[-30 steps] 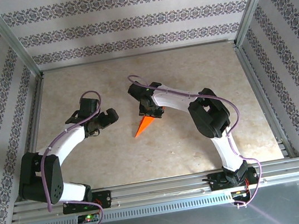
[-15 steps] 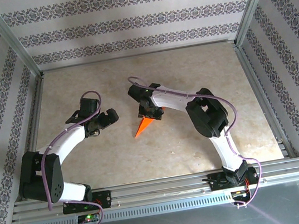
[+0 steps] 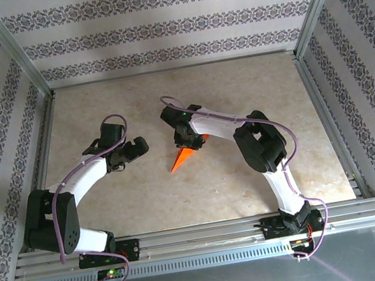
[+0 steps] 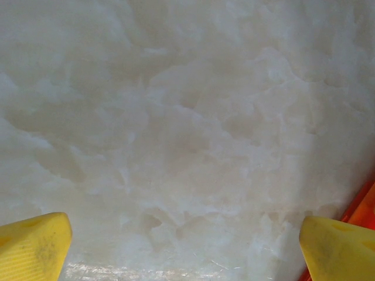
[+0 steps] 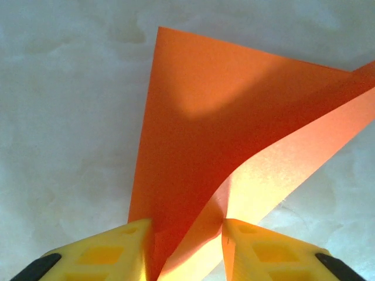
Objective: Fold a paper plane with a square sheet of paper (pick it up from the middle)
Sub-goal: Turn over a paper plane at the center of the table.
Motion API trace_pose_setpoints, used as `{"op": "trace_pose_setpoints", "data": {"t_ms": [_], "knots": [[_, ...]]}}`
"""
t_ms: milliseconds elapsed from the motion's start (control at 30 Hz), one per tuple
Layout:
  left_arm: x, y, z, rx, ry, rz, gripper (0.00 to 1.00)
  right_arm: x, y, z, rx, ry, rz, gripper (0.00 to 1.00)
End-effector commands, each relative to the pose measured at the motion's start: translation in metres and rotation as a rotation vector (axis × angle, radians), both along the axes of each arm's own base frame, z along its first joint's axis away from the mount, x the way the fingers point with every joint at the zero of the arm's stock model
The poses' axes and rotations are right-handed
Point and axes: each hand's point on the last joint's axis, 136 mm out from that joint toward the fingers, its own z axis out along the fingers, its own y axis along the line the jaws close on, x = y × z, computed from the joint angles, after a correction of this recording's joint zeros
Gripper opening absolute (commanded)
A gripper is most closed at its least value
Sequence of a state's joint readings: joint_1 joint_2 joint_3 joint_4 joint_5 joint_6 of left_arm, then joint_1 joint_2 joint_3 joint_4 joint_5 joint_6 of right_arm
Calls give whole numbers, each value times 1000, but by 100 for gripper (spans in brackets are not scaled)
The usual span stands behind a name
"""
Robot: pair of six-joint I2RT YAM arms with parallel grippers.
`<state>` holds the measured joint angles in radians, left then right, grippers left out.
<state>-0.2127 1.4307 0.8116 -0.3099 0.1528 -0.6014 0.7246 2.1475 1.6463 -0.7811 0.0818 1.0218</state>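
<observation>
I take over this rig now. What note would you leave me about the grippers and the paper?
Left gripper: open, empty, over bare table, beside the orange paper.
Right gripper: jaws around the paper's raised flap; a firm grip is not clear.
Done: the sheet is folded to a pointed shape, mid-table.
To do: remaining folds; no finished plane yet.

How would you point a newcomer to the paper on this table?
Start at the beige marble-look table and go to its middle. At the tip of the right gripper lies the folded orange paper, a pointed wedge aimed toward the near-left. It is the only orange thing on that pale surface.
</observation>
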Motion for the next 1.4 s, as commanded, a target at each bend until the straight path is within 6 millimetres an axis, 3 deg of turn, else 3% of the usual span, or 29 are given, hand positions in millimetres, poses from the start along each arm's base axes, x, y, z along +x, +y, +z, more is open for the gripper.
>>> {"op": "trace_pose_setpoints", "data": {"t_ms": [0,500,633,833,1133,1267,1367], "knots": [[-6,7,-9,7,43,11,100,-3,0,19,5,-35,12,32],[-2,4,-7,-12,44,12,100,1,4,32,17,-75,59,16],[-1,3,-2,-16,36,11,100,6,9,44,47,-113,108,10],[0,6,16,-31,-6,23,100,15,30,74,216,-216,250,6],[1,11,51,-152,-131,109,100,21,70,109,662,-300,412,5],[1,3,61,-237,-187,116,100,19,74,106,770,-294,429,5],[2,-8,60,-313,-203,101,98,17,70,85,810,-254,413,6]]}}
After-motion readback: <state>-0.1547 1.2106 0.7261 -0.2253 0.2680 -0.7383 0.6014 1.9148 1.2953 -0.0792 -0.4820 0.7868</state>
